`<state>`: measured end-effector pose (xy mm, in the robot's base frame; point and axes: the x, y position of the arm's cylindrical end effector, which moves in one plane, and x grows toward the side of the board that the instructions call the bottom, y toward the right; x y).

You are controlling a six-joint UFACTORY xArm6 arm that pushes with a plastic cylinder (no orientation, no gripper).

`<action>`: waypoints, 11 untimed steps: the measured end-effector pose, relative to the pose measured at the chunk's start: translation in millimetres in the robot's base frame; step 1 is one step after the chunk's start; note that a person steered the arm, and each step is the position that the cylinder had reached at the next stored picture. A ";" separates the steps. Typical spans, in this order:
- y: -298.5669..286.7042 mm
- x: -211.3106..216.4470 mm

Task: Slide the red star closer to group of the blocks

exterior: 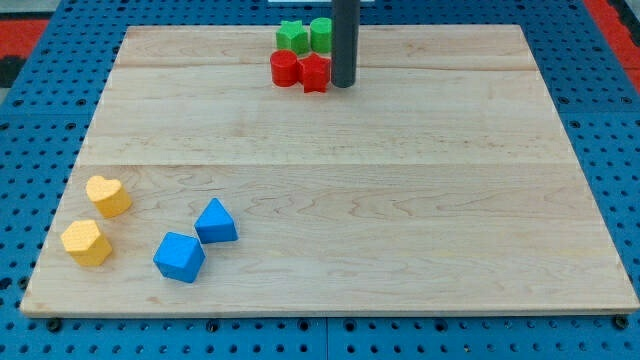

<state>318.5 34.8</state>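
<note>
The red star lies near the view's top centre of the wooden board. It touches a red round block on its left. A green star and a green round block sit just above them, so the four form a tight cluster. My tip stands right against the red star's right side; the dark rod rises from it and leaves the view at the top.
At the view's bottom left lie a yellow heart, a yellow hexagonal block, a blue triangular block and a blue angular block. The board rests on a blue perforated table.
</note>
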 end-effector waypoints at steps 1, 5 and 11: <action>1.0 25.9; -5.6 -14.7; -55.7 -39.2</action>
